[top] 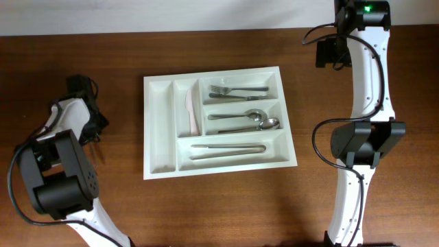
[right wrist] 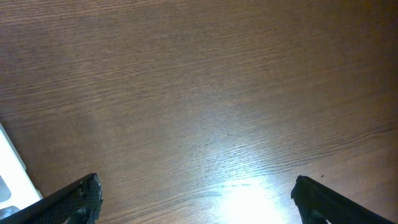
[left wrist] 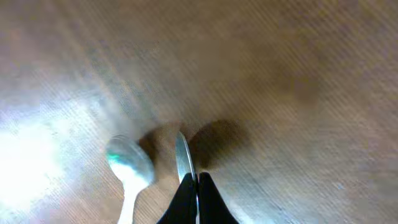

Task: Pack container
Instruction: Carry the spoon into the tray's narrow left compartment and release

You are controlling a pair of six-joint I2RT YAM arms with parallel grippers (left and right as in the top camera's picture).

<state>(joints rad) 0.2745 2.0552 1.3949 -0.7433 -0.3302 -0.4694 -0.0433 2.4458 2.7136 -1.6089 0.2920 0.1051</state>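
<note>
The white container lies mid-table. It holds a fork, two spoons, two metal knives and a pale utensil in a narrow compartment. My left gripper is far left of the tray. It is shut on a thin metal blade, held edge-on just above the table. A metal spoon lies right beside it. My right gripper is open and empty over bare wood, right of the tray.
The table is dark brown wood. The tray's corner shows at the left edge of the right wrist view. The arm bases stand at the front left and right.
</note>
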